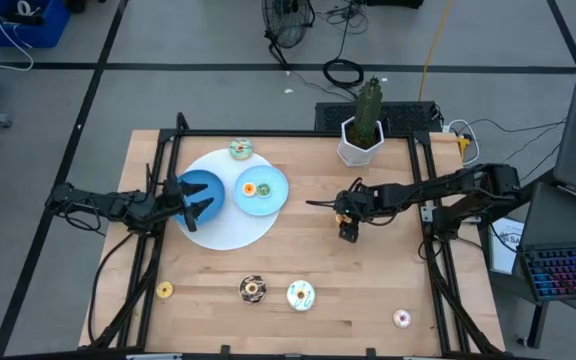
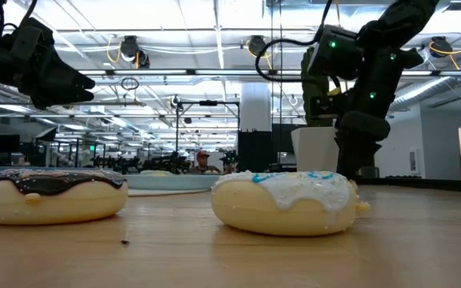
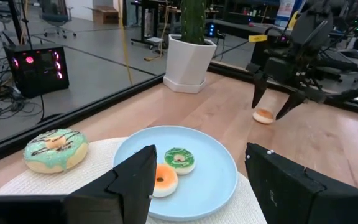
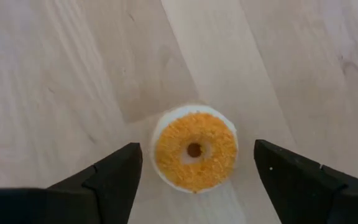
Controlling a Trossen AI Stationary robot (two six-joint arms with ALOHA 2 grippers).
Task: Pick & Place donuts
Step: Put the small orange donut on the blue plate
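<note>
The right tool point(image 4: 194, 171) hangs over the middle of the wooden desk point(image 1: 368, 290), pointing straight down with its fingers spread wide on either side of an orange-crumbed donut point(image 4: 194, 149) that lies flat on the wood, neither finger touching it; in the left wrist view the same donut point(image 3: 263, 116) shows on the desk under that tool point(image 3: 277, 106); the left tool point(image 1: 196, 197) hovers over the dark blue bowl point(image 1: 203, 187) on the white round mat point(image 1: 238, 225), its fingers parted and holding nothing; beside the bowl, the light blue plate point(image 1: 273, 190) carries an orange donut point(image 1: 249, 189) and a green donut point(image 1: 265, 188), close together; a mint-iced donut with chocolate drizzle point(image 1: 240, 150) sits at the mat's far edge; along the near side of the desk lie a small yellow donut point(image 1: 165, 290), a chocolate donut point(image 1: 253, 289), a white-iced donut with blue sprinkles point(image 1: 300, 295) and a pink donut point(image 1: 402, 318); a potted cactus point(image 1: 365, 128) stands at the far edge.
</note>
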